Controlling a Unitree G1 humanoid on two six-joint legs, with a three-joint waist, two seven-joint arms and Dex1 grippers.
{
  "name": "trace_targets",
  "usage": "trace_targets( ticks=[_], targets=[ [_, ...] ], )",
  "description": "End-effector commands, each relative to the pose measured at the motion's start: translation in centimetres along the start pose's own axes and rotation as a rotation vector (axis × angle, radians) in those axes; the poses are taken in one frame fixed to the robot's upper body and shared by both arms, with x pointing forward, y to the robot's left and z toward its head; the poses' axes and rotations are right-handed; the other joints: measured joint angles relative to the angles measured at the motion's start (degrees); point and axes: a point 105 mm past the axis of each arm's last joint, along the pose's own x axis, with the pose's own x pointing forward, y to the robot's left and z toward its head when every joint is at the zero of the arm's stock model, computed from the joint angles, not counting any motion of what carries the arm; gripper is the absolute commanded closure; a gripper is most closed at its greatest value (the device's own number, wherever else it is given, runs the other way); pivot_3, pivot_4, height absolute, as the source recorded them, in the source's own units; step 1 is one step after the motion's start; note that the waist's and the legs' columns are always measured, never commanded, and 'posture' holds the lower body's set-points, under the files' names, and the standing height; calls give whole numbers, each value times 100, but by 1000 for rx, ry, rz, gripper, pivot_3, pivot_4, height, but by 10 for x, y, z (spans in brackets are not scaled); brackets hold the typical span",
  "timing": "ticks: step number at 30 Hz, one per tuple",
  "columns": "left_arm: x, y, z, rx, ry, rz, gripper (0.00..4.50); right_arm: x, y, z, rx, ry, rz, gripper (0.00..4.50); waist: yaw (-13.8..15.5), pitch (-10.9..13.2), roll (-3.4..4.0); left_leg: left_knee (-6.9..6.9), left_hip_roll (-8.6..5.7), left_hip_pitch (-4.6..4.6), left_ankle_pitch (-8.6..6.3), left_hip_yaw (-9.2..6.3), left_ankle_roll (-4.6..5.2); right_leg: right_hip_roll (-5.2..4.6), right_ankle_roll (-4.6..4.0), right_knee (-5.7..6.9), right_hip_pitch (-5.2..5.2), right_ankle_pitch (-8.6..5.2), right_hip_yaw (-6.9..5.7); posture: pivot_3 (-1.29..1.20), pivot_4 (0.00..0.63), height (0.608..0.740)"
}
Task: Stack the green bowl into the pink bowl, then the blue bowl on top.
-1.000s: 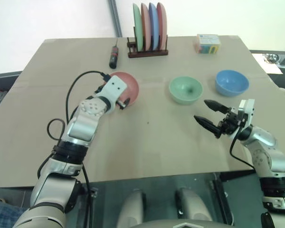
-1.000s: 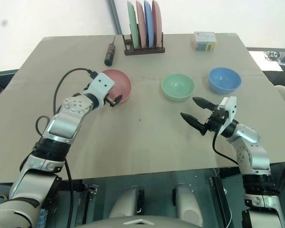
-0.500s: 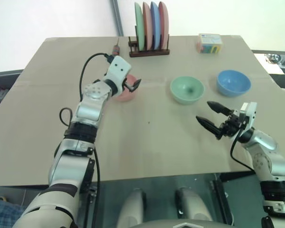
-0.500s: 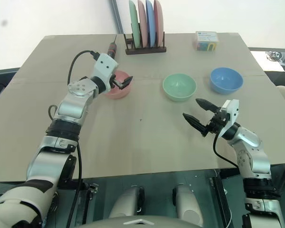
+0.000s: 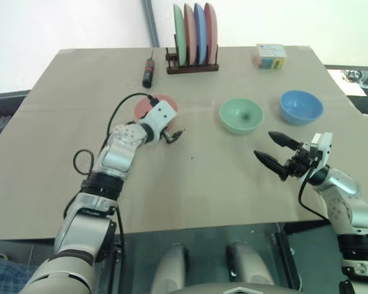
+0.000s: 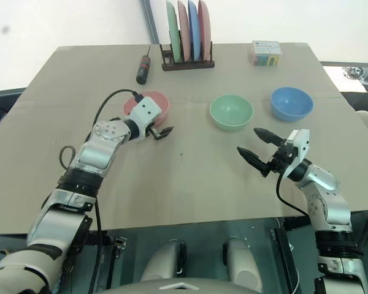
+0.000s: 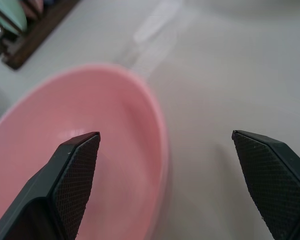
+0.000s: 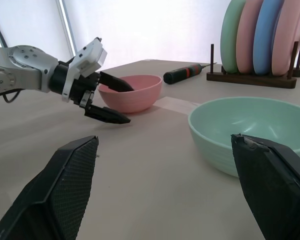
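**Three bowls in a row, both grippers open and empty**

At the far edge of the table point(image 5: 61, 184) a wooden rack point(image 5: 192, 66) holds four plates point(image 5: 194, 33) on edge: green, pink, blue, pink. Left of the rack lies a screwdriver point(image 5: 148, 72) with a black and red handle, and toward the far right corner sits a small colourful box point(image 5: 269, 56). None of these lies between a gripper and a bowl; the tabletop between the bowls and in front of them is bare.

The pink bowl point(image 5: 148, 108) stands on the left, the green bowl point(image 5: 241, 115) in the middle and the blue bowl point(image 5: 301, 106) on the right, each upright, empty and apart from the others.

The left gripper point(image 5: 172, 134) is at the near right rim of the pink bowl with its fingers spread wide and the rim between them, not yet gripped. The right gripper point(image 5: 273, 151) hovers over the table just in front of the green and blue bowls, nearer the gap between them, jaws also wide apart and empty.

The left wrist view shows what the head views hide behind the arm: one finger point(image 7: 75, 175) over the pink bowl's inside, the other over bare table, so the rim lies between them. The right wrist view shows the green bowl point(image 8: 250, 132) close ahead, and beyond it the left gripper point(image 8: 107, 97) with one finger inside the pink bowl and one outside.
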Motion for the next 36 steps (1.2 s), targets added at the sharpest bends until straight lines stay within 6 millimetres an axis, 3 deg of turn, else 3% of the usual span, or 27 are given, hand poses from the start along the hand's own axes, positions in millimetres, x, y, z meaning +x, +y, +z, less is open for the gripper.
trace_targets(
  ticks=[1, 5, 8, 13, 17, 20, 23, 26, 31, 36],
  targets=[
    [-1, 5, -17, 15, 88, 26, 0, -2, -3, 16, -63, -34, -6, 51, 2, -1, 1, 0, 0, 4, 0, 2, 0, 0, 0, 0, 4, 0, 0, 0, 150, 740],
    [0, 4, -15, 9, 86, 21, 1163, -3, -4, 15, -64, -30, -13, 0, -21, -1, 2, 0, 0, 11, 0, 2, 0, 0, 0, 5, 6, 0, 2, 0, 150, 740],
    [0, 3, -14, 9, 83, 19, 2643, -3, -4, 15, -64, -30, -14, 0, -28, -1, 2, 1, 0, 14, 0, 0, 0, 2, 0, 11, 6, 0, 3, 0, 150, 740],
    [-1, 3, -13, 8, 80, 16, 4470, -3, -4, 14, -66, -31, -16, 0, -10, -6, 10, 4, 0, 15, 0, 0, 0, 2, 0, 10, 9, 0, 3, 0, 150, 740],
    [-2, 0, -4, 18, 38, 0, 4496, -3, -4, 14, -68, -31, -16, 0, -15, -6, 10, 3, 0, 16, 0, 3, 0, 2, 0, 9, 9, 0, 6, 0, 150, 740],
    [-5, -16, 22, 72, -79, -77, 4496, -3, -4, 15, -68, -31, -16, 0, -8, -6, 10, 3, 0, 15, 0, 3, 0, 2, 0, 9, 9, 0, 6, 0, 150, 740],
    [-12, -49, 43, 193, -175, -214, 4496, -2, -5, 15, -68, -30, -15, 0, 33, -6, 10, 3, 0, 11, 0, 3, 0, 1, 0, 5, 9, 0, 6, 0, 150, 740],
    [-31, -106, 63, 401, -321, -436, 4496, 0, -5, 15, -68, -32, -12, 0, 53, -6, 10, 3, 0, 5, 0, 7, 0, -1, 0, -3, 8, 0, 6, 0, 150, 740],
    [-38, -147, 61, 582, -373, -603, 4496, 4, -4, 14, -66, -35, -4, 0, 117, -5, 9, 3, 0, 11, 0, 11, 0, 0, -1, 0, 8, 0, 12, 0, 150, 740],
    [-42, -158, 60, 633, -372, -685, 4496, 5, -3, 15, -71, -38, -2, 0, 117, -5, 9, 9, 0, 15, 1, 11, 1, 2, -1, 4, 11, 0, 13, 0, 150, 740]
  ],
)
